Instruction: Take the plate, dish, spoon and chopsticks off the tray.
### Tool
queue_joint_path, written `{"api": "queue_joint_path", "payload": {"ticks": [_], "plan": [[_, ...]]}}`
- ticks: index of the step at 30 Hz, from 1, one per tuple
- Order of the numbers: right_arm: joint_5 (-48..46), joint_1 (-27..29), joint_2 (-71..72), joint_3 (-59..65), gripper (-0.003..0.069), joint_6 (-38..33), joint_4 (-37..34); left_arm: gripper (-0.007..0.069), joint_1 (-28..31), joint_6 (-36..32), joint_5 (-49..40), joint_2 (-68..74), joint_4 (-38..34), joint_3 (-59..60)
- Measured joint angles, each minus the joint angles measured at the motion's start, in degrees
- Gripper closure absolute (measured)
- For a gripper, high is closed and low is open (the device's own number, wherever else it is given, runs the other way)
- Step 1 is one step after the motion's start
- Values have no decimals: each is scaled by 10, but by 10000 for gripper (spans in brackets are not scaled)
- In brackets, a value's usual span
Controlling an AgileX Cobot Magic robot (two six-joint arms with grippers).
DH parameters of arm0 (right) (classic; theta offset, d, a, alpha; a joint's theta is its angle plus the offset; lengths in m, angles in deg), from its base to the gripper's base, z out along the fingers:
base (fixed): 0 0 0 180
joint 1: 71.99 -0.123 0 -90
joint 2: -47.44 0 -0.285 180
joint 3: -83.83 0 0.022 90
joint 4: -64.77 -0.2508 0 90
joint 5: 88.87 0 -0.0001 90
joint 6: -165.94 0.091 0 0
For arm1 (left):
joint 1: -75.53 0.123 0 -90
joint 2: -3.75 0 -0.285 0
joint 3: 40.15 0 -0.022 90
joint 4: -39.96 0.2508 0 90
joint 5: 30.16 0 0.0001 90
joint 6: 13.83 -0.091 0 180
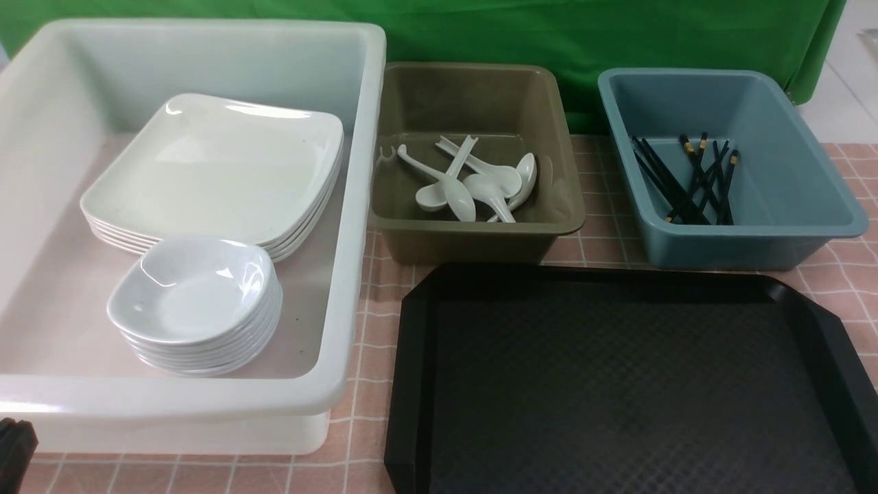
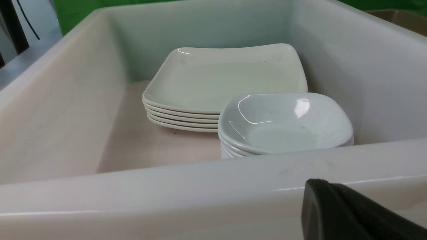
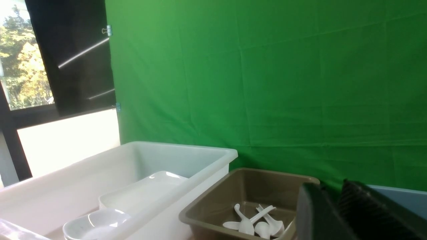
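Note:
The black tray (image 1: 411, 343) lies at the front right with nothing on its textured surface. A stack of white plates (image 1: 219, 165) sits in the white tub (image 1: 357, 206), and a stack of small dishes (image 1: 195, 288) stands in front of it. Several white spoons (image 1: 473, 182) lie in the olive tub (image 1: 480, 89). Black chopsticks (image 1: 693, 182) lie in the blue tub (image 1: 789, 137). My left gripper (image 2: 317, 182) is shut and empty, outside the white tub's (image 2: 166, 193) near wall. My right gripper (image 3: 325, 186) is open and empty, up above the table, facing the olive tub (image 3: 247, 180).
The three tubs stand in a row behind and left of the tray on a pink checked tablecloth (image 1: 377, 302). A green curtain (image 1: 549, 34) hangs behind them. A black bit of the left arm (image 1: 15, 446) shows at the front left corner.

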Motion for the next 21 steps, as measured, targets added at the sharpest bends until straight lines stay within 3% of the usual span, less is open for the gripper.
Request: {"api": "queue_joint_path", "payload": {"ticks": [9,17,21], "plan": [[1,0,0,0,468,-15,-23,620,0,0,0,0,0,0],[4,0,-2,0,460,-254,-243,620,0,0,0,0,0,0],[4,0,-6,0,455,-276,-263,620,0,0,0,0,0,0]]}}
